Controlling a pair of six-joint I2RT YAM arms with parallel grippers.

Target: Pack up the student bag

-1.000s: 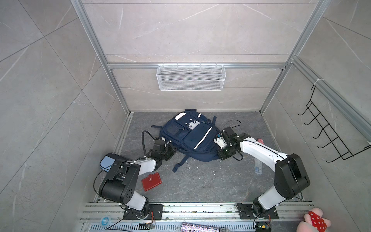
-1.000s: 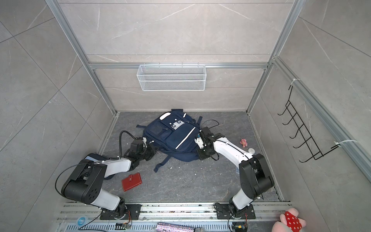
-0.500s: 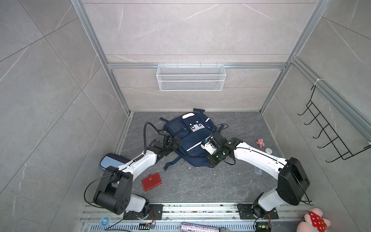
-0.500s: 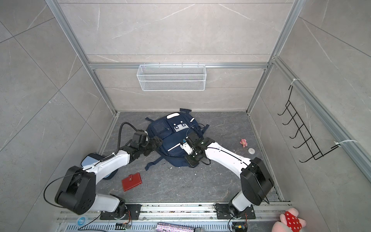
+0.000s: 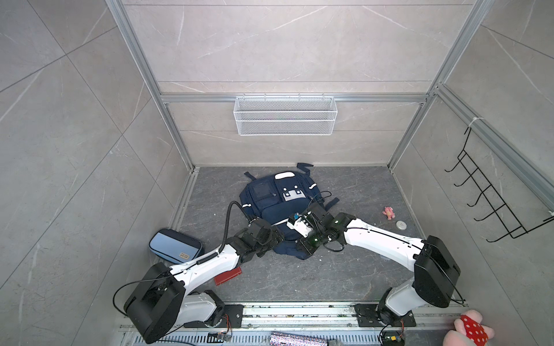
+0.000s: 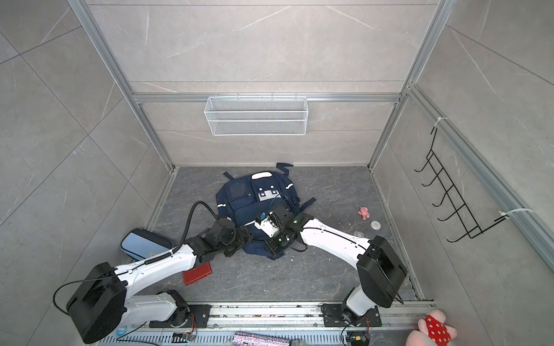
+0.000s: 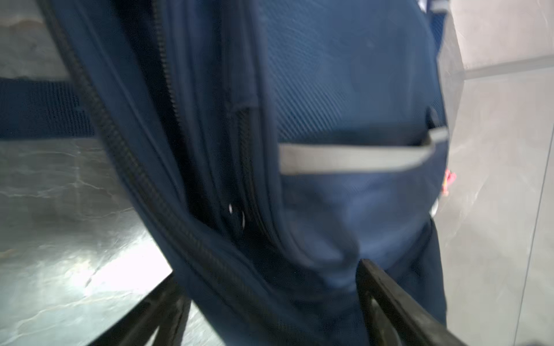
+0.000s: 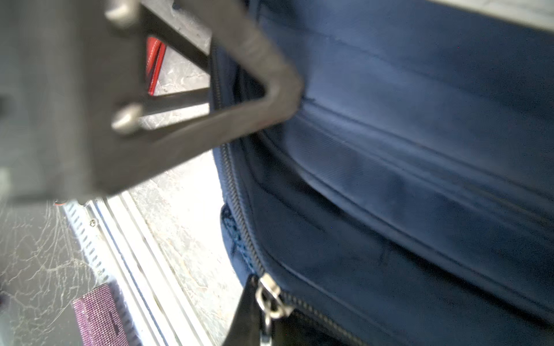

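Reaching in from both sides, I had my two pincers at the near end of the student bag point(image 5: 278, 199). The bag lay flat on the grey table point(image 5: 344, 278), front patches up, about midway across and towards the back wall. My left pincer point(image 7: 269, 272) stood apart, its fingers point(image 7: 389, 296) wide on either side of the bag's navy edge, with a zip track running between them. I could not tell whether either finger touched the cloth. My right pincer point(image 8: 263, 317) was together, clamped on the metal zip pull point(image 8: 269, 299) at the bag's near edge. In both top views the two pincers sat close together there. A light-blue pencil case point(image 5: 175, 245) lay beside my left arm, a flat red case point(image 5: 227, 275) lay nearer the rail, and a small pink toy point(image 5: 388, 212) lay well off to the right.
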